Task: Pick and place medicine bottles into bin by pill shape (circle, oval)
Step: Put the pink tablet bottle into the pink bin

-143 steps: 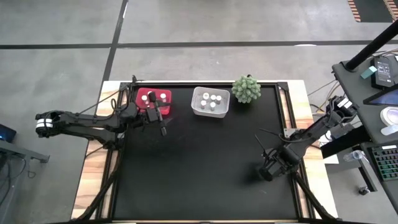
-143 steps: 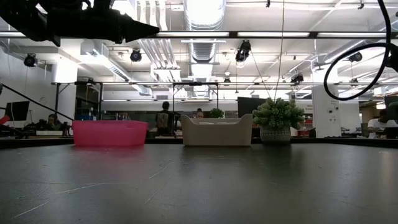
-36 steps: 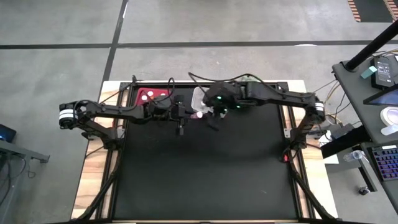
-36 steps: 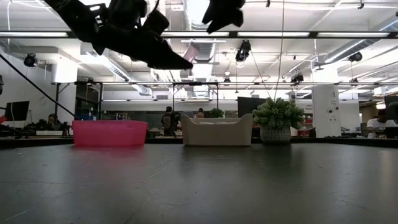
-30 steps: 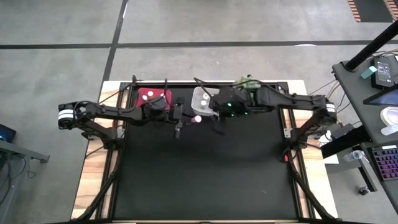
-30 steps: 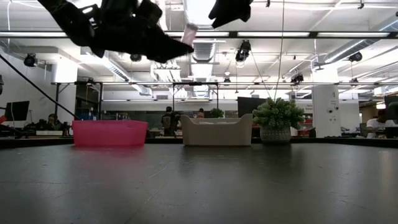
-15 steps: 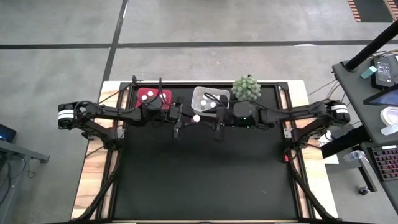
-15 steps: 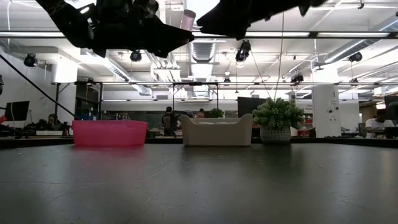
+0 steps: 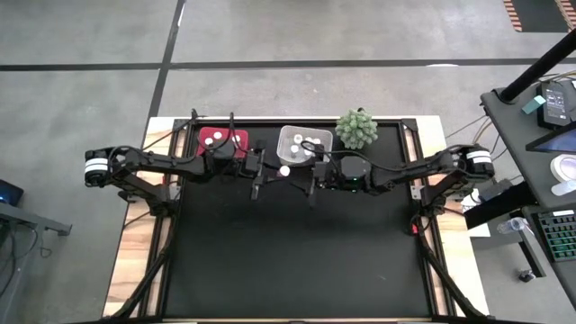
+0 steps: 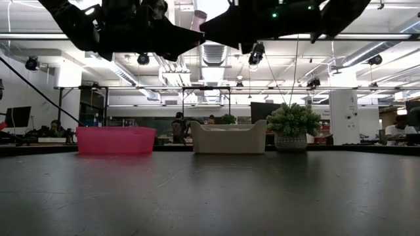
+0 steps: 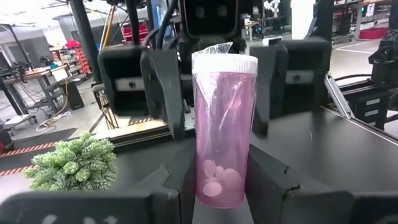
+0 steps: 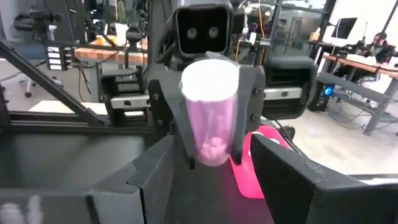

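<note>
My left gripper is shut on a pink see-through medicine bottle with a white cap, high above the table in front of the two bins. Small pills lie at its bottom. My right gripper is level and open, facing the left one. Its fingers stand on either side of the bottle without touching it. The bottle also shows in the right wrist view. Other white-capped bottles stand in the red bin and the clear bin. My left gripper pinches the bottle's body between its two fingers, one on each side, below the cap. The fingers come level from the table's left. The bottle stands about upright in the hold, cap up, lifted clear of the table.
A green spiky plant stands at the far edge, right of the clear bin. In the low view the red bin, the pale bin and the plant stand in a row at the back. People show in the room behind.
My right gripper has come down from over the clear bin and tipped to level, pointing toward the table's left. Its open fingers now flank the bottle. My left gripper has kept the bottle nearly still, raising it slightly.
</note>
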